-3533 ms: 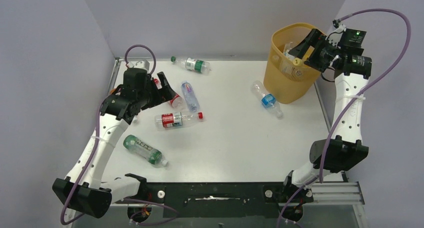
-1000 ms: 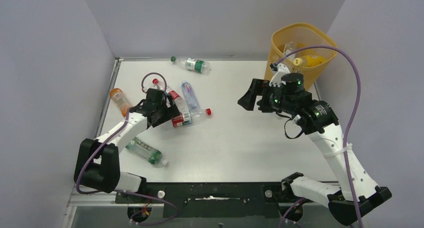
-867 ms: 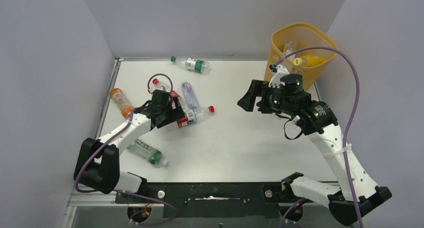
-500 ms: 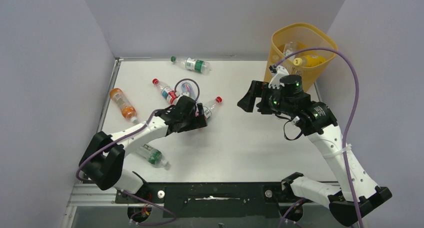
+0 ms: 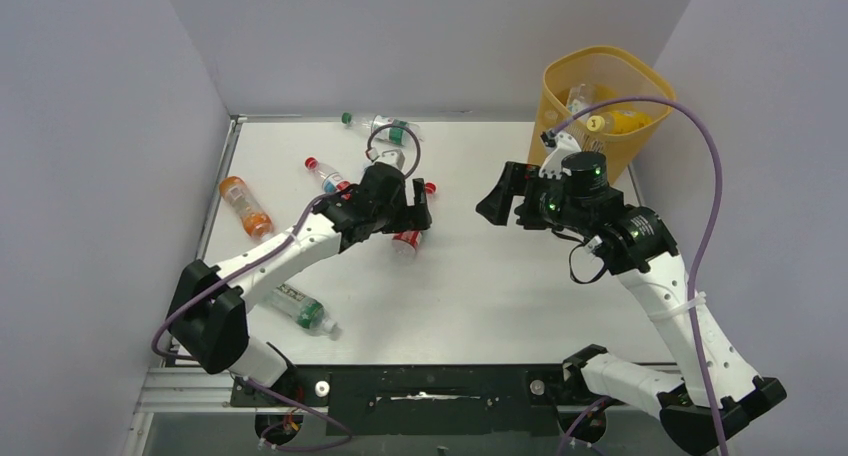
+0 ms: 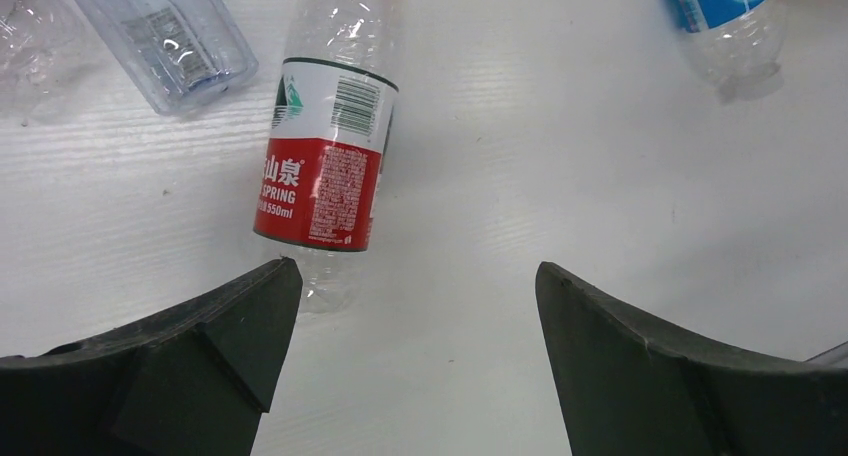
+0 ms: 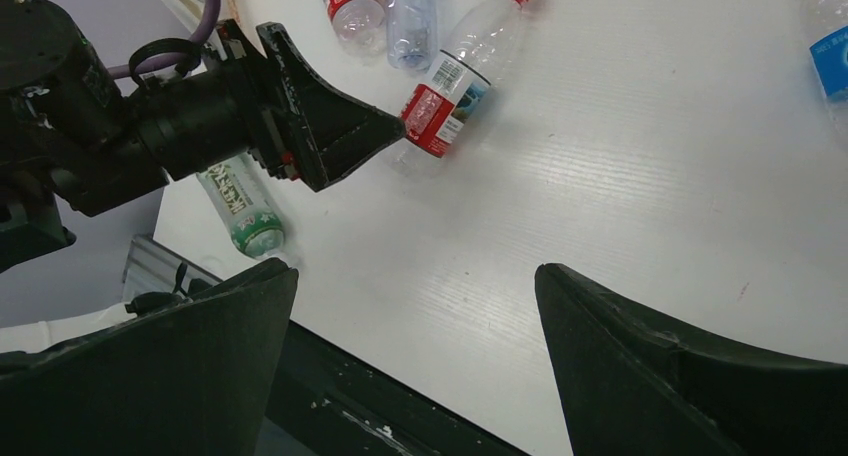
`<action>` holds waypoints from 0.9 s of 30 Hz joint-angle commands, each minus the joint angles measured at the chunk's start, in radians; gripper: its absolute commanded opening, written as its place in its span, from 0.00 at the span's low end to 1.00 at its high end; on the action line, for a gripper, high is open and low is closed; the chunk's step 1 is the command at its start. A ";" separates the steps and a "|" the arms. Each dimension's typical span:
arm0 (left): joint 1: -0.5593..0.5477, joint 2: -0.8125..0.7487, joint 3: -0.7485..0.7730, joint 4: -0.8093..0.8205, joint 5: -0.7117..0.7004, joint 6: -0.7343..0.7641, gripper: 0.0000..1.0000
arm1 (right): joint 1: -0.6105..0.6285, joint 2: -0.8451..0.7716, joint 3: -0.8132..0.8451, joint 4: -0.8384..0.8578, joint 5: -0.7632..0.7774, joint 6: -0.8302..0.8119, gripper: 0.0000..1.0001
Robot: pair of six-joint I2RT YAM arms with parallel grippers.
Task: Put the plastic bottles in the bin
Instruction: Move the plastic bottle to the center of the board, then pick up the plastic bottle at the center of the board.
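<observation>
Left gripper (image 6: 412, 273) and right gripper (image 7: 415, 276) both stand apart, empty. The red-labelled bottle (image 6: 322, 181) lies off-centre before the left; closing might roll it away.

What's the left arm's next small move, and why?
Probably nudge the left gripper forward and sideways to centre it on the red-label bottle, then close. Its jaws stand open with nothing between them. The bottle lies just ahead, off-centre, with its base beside one jaw's tip.

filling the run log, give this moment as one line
left tool: open, at red-label bottle, no grip | right tool: open, empty | bin: yellow bottle inside
</observation>
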 commanded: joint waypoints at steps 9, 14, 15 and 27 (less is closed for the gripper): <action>0.011 0.150 0.008 -0.008 -0.082 0.155 0.89 | 0.006 -0.035 -0.006 0.019 0.024 0.001 0.94; 0.006 0.216 0.024 0.012 -0.082 0.164 0.89 | 0.006 -0.041 -0.016 0.017 0.025 0.002 0.95; 0.002 0.226 0.023 0.019 -0.079 0.164 0.89 | 0.007 -0.042 -0.018 0.017 0.027 0.001 0.95; -0.004 0.281 -0.012 0.084 -0.084 0.161 0.81 | 0.007 -0.022 -0.025 0.024 0.026 -0.002 0.95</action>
